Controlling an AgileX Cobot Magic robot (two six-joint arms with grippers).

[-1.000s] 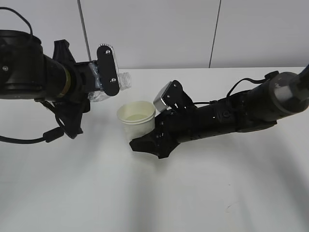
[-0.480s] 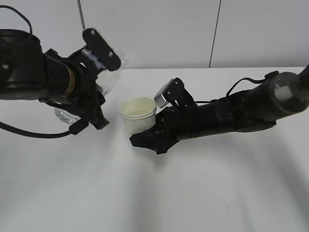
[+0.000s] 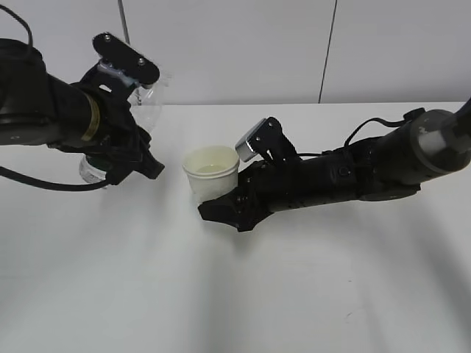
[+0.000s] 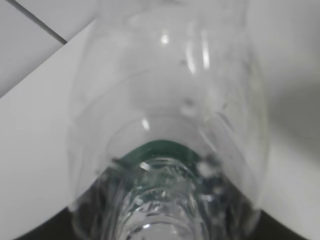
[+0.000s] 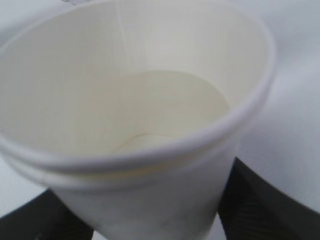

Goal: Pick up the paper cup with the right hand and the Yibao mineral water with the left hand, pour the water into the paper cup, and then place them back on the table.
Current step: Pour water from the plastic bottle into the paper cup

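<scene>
The paper cup [image 3: 211,170] is off-white, upright and holds some water; it fills the right wrist view [image 5: 135,100]. My right gripper [image 3: 224,190] is shut on its lower wall, and its dark fingers [image 5: 260,200] show at both sides of the cup. The clear Yibao mineral water bottle [image 3: 147,110] is in my left gripper [image 3: 129,110], left of the cup and apart from it, neck up and leaning right. Its clear body and green label edge fill the left wrist view [image 4: 170,100]. The white table [image 3: 221,294] lies below both.
A pale wall with dark vertical seams [image 3: 327,51] stands behind the table's back edge. A small dark scuff mark [image 3: 347,315] is on the tabletop at the front right. The right arm [image 3: 383,165] stretches across the right half.
My left gripper has swung the bottle back from lying tipped by the cup towards upright. The right gripper and the cup have barely moved.
</scene>
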